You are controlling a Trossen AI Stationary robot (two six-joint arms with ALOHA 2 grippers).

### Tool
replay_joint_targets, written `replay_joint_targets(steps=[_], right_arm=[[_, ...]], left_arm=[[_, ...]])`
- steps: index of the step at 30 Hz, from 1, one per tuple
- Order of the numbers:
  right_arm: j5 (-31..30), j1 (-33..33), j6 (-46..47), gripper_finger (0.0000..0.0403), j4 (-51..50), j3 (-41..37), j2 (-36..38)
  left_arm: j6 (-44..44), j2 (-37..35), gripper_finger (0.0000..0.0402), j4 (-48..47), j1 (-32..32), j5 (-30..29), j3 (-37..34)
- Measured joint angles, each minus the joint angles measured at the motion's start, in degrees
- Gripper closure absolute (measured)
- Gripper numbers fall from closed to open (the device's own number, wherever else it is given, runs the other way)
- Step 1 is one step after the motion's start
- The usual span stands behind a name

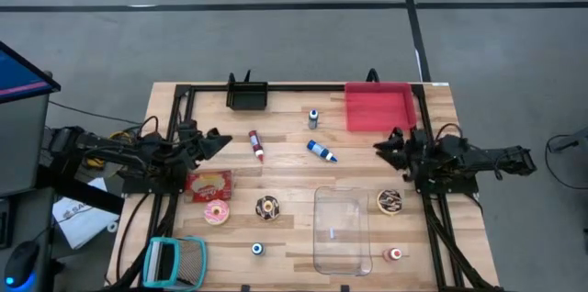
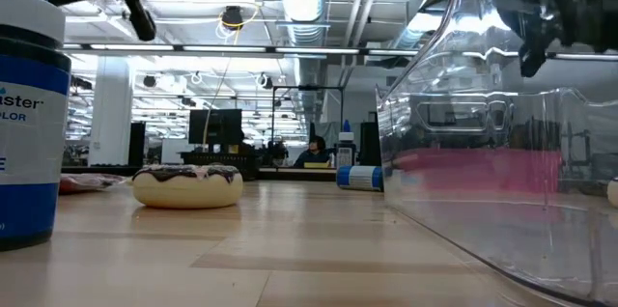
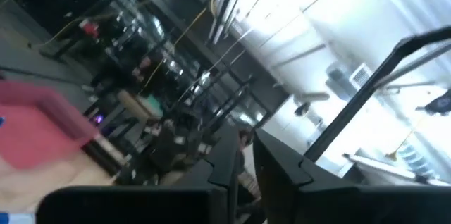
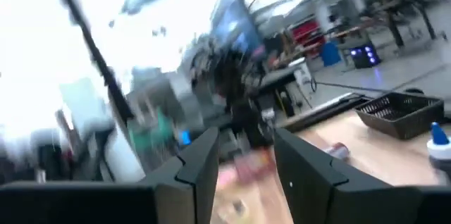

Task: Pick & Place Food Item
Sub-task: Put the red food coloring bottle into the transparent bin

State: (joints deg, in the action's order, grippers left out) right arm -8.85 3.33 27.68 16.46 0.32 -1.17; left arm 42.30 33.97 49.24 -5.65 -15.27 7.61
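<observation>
The bench [image 1: 294, 168] is pale wood in jointed planks, smooth with a soft sheen. On it stands a clear plastic container [image 1: 342, 230], glossy and catching the lights. Beyond the container from the front edge lies a red tray [image 1: 378, 106] of matt plastic. Left of the container, a doughnut [image 1: 267, 207] carries shiny dark icing. Farther left, the pink doughnut [image 1: 217, 213] looks duller. The black basket [image 1: 247, 96] is a mesh, matt.

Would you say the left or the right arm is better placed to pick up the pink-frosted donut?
Probably the left. The pink-frosted donut lies on the left half of the table, just below the left gripper, while the right gripper sits across the clear container.
</observation>
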Motion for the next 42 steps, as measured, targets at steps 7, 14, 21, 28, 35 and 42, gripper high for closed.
replay_joint_targets(steps=[7,14,21,28,35,42], right_arm=[[-8.70,0.05,12.57,0.0272,13.35,0.00,0.09],[-6.44,0.07,14.82,0.0272,15.22,0.00,0.06],[-9.02,0.07,22.68,0.0272,14.12,0.02,0.04],[-5.34,0.07,22.90,0.0272,18.97,0.04,0.04],[-4.69,0.07,20.18,0.0272,20.00,0.27,0.04],[-4.69,0.04,17.56,0.0272,20.16,1.80,0.04]], left_arm=[[-4.40,8.55,0.0302,-24.40,0.02,0.67,9.78],[-21.37,20.47,0.0273,-54.53,0.04,7.61,25.32],[-46.64,32.46,0.0250,-83.61,-0.05,15.83,43.32],[-77.32,38.35,0.0223,-99.95,0.18,5.27,50.22],[-94.19,43.84,0.0190,-93.45,4.99,4.23,47.51],[-103.23,50.57,0.0177,-86.62,12.17,5.44,44.45]])
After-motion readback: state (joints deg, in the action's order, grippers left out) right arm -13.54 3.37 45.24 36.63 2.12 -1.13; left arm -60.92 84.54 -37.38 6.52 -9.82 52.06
